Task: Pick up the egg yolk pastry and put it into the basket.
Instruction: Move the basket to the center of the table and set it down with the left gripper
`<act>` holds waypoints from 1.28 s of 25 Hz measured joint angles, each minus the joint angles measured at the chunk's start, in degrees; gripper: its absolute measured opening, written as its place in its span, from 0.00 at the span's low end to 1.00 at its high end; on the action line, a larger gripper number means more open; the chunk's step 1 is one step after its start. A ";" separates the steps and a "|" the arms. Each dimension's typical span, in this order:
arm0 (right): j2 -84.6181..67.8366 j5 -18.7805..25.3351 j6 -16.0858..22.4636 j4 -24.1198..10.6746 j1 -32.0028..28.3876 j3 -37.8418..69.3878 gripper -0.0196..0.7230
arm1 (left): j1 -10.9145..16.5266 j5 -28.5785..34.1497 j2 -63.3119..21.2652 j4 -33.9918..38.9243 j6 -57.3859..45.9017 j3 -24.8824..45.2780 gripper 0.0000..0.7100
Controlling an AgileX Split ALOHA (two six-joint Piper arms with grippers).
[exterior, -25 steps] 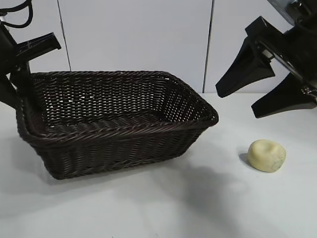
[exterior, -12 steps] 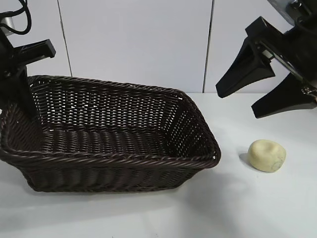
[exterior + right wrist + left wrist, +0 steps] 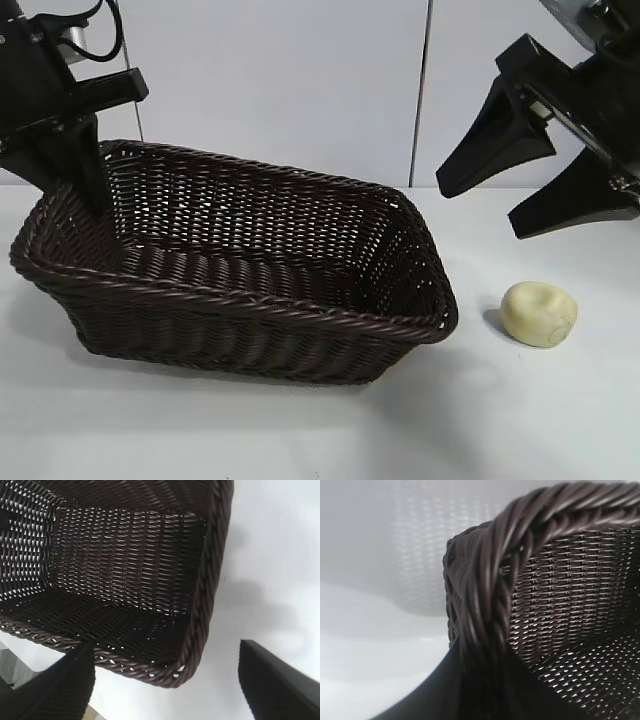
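The pastry (image 3: 539,314) lies on the white worktop (image 3: 300,440) at the lower right of the exterior frame, alone and untouched, a little apart from the basket's right corner. So the pick-up has not begun, and the drop into the basket is left as well.

Above it, at the upper right of the frame, hangs the right tool (image 3: 528,183), its two dark fingers spread wide with nothing between them. It is well above the pastry and slightly behind it. In the right wrist view its fingertips (image 3: 280,682) frame the basket corner and bare worktop; the pastry does not show there.

The basket (image 3: 390,322) fills the left and middle of the frame, empty inside. At its far left corner the left tool (image 3: 85,185) is pinched on the braided rim; the left wrist view shows that rim (image 3: 490,595) close up, with a dark finger under it.

By my reading only the basket is in hand so far: the right tool must yet come down, close on the pastry, lift it and carry it left over the rim.
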 joint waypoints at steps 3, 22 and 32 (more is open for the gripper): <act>0.00 0.00 0.00 -0.18 0.00 0.00 0.79 | 0.00 -0.16 2.34 -0.77 0.52 -0.17 0.14; 0.00 0.00 0.00 -1.73 0.00 0.00 0.79 | 0.18 -3.55 6.51 -1.45 1.91 -0.22 0.33; 0.00 0.00 0.00 -1.78 0.00 0.00 0.79 | 0.18 -2.66 3.46 3.85 1.91 -0.27 0.85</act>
